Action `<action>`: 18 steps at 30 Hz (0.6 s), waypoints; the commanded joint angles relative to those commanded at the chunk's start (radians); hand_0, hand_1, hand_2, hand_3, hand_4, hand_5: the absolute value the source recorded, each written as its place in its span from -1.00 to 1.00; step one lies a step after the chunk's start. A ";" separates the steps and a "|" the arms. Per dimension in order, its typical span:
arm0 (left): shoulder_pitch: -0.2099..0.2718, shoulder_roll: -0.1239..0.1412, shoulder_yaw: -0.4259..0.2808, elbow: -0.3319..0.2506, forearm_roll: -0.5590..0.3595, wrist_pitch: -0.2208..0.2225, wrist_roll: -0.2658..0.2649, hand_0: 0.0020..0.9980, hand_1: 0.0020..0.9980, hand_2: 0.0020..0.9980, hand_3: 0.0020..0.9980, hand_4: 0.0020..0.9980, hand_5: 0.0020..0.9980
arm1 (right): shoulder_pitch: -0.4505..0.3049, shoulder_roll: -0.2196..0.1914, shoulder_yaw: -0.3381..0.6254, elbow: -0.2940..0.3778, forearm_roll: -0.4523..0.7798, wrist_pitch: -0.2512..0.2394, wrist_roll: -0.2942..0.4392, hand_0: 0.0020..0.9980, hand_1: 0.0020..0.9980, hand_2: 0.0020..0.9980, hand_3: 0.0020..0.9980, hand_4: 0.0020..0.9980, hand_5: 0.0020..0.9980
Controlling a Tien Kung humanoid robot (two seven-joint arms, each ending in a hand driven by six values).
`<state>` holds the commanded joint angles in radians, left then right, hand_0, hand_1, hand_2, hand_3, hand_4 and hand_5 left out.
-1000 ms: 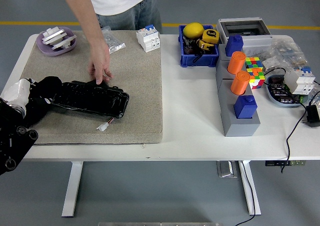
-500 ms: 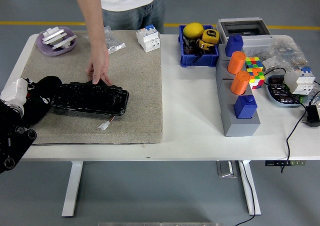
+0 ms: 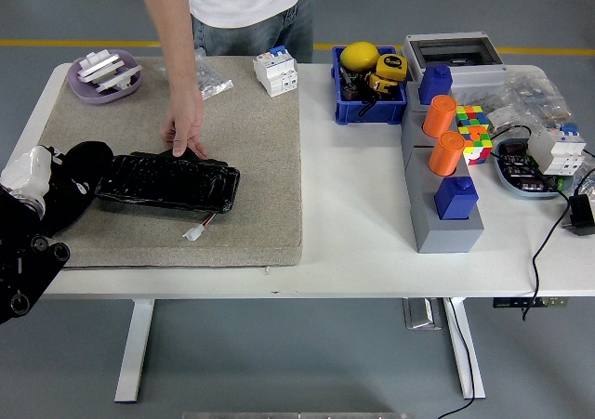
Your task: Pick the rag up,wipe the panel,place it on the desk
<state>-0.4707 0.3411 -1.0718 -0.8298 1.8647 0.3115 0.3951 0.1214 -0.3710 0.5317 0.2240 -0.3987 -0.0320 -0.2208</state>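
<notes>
A black panel [image 3: 167, 181] lies on the beige mat [image 3: 251, 159], with a small white plug [image 3: 192, 234] on a wire at its near edge. My left hand [image 3: 79, 176] rests at the panel's left end, curled around a bunched black rag [image 3: 25, 171]. A person at the far side presses a hand [image 3: 186, 133] on the panel's far edge. My right arm is out of view.
A purple dish [image 3: 104, 75], a plastic bag [image 3: 209, 75] and a white breaker [image 3: 276, 71] sit at the mat's far edge. To the right are a blue bin [image 3: 368, 94], a grey block with orange cylinders [image 3: 444, 173], a colour cube [image 3: 472, 129] and cables.
My left hand with the rag has drawn slightly left along the panel's end. The person has shifted to the right, with the hand still on the panel.
</notes>
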 joint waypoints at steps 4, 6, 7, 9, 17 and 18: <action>-0.001 -0.001 0.003 0.008 0.003 0.020 -0.008 -0.47 -0.09 0.12 0.11 0.43 -1.00 | -0.002 -0.001 0.001 -0.001 0.000 -0.001 0.000 0.48 0.19 0.22 0.10 0.86 -0.09; -0.001 -0.002 0.003 0.012 0.006 0.027 -0.010 -0.53 -0.16 0.07 0.09 0.32 -1.00 | -0.003 -0.001 0.000 0.000 -0.001 -0.001 0.000 0.48 0.19 0.21 0.10 0.86 -0.10; 0.000 -0.002 0.004 0.013 0.008 0.031 -0.012 -0.53 -0.16 0.07 0.09 0.32 -1.00 | -0.003 0.000 0.000 0.000 -0.001 -0.001 0.000 0.48 0.19 0.21 0.10 0.86 -0.10; 0.000 -0.003 0.004 0.014 0.011 0.041 -0.016 -0.53 -0.16 0.07 0.09 0.32 -1.00 | -0.003 0.000 0.002 0.000 -0.002 -0.002 0.000 0.48 0.19 0.21 0.10 0.86 -0.10; 0.003 -0.002 -0.005 0.009 0.025 0.071 -0.030 -0.58 -0.29 0.05 0.09 0.17 -1.00 | -0.002 0.000 0.010 0.000 -0.006 -0.005 0.002 0.48 0.19 0.21 0.11 0.86 -0.10; 0.003 -0.002 -0.005 0.009 0.024 0.071 -0.030 -0.60 -0.31 0.05 0.10 0.14 -1.00 | -0.002 0.001 0.009 0.000 -0.005 -0.005 0.002 0.48 0.19 0.21 0.11 0.86 -0.10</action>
<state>-0.4678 0.3394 -1.0764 -0.8209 1.8891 0.3828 0.3654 0.1190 -0.3699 0.5410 0.2235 -0.4038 -0.0369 -0.2190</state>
